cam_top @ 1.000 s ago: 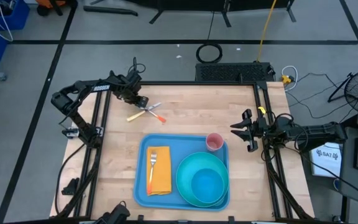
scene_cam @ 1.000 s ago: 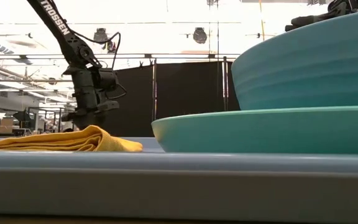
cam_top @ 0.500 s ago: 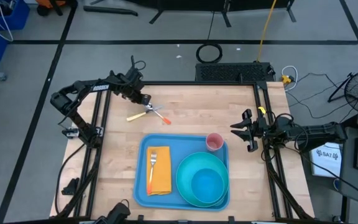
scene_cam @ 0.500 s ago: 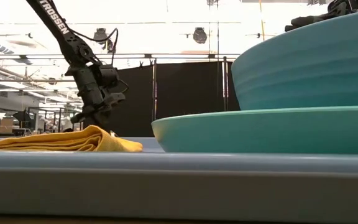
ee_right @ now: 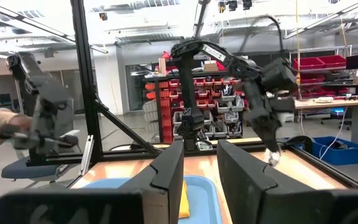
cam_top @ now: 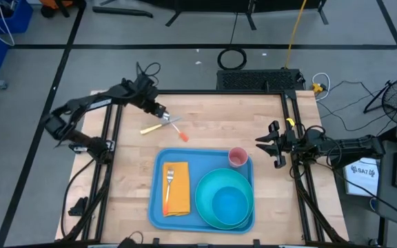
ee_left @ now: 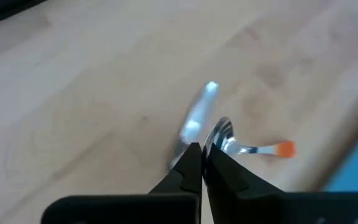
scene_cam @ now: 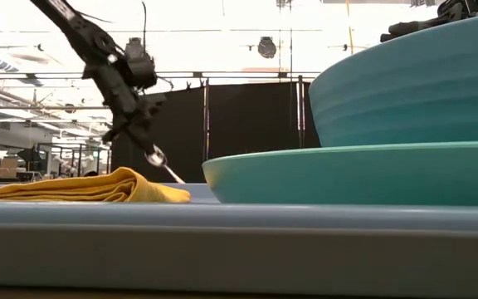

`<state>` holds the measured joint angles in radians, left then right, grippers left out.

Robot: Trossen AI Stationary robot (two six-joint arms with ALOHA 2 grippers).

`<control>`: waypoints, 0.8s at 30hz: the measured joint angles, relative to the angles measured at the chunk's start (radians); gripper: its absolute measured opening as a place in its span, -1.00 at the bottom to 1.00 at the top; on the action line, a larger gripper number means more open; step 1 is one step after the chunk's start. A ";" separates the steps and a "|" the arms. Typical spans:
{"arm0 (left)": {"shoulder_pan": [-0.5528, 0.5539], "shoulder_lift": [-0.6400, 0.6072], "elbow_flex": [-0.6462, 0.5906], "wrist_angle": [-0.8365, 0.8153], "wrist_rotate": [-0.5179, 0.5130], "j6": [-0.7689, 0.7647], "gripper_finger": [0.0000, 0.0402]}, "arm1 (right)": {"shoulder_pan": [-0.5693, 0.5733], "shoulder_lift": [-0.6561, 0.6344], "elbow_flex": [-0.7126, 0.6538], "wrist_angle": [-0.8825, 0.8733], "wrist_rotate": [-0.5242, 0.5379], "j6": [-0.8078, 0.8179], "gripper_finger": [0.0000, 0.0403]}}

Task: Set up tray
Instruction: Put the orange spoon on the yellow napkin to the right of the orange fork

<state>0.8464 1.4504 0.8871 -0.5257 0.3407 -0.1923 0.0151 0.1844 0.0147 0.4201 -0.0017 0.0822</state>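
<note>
Pinching a spoon [cam_top: 173, 126] by its bowl end, left claw [cam_top: 161, 114] pressed together over the counter [cam_top: 219, 117], orange handle tip angled down toward the wood. Lying just beside: a yellow-handled knife [cam_top: 151, 127]. Waiting at the counter's right edge, right claw [cam_top: 267, 144] spread apart, holding nothing. Sitting at the near edge: blue tray [cam_top: 156, 190], loaded with napkin [cam_top: 178, 194], fork [cam_top: 169, 182], plate [cam_top: 205, 200], bowl [cam_top: 230, 204] and pink cup [cam_top: 237, 157].
</note>
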 joint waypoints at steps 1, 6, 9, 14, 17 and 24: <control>-0.009 -0.028 0.000 -0.021 0.010 0.001 -0.98 | 0.000 0.000 0.000 -0.001 0.000 0.000 -0.56; -0.118 -0.180 -0.001 -0.082 0.030 -0.035 -0.98 | 0.000 0.000 0.000 -0.002 0.000 0.000 -0.56; -0.189 -0.267 -0.001 -0.088 0.059 -0.084 -0.98 | 0.000 0.000 0.000 -0.001 0.000 0.000 -0.56; -0.316 -0.372 0.001 -0.151 0.090 -0.150 -0.98 | 0.000 0.000 0.000 0.002 0.004 0.008 -0.56; -0.400 -0.398 0.001 -0.215 0.096 -0.192 -0.98 | 0.000 0.000 0.000 0.001 0.005 0.011 -0.56; -0.644 -0.356 0.001 -0.222 0.072 -0.315 -0.98 | 0.000 0.000 0.000 0.015 0.005 0.011 -0.56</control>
<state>0.2026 1.0945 0.8883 -0.7478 0.4126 -0.5073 0.0147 0.1847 0.0151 0.4353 0.0029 0.0931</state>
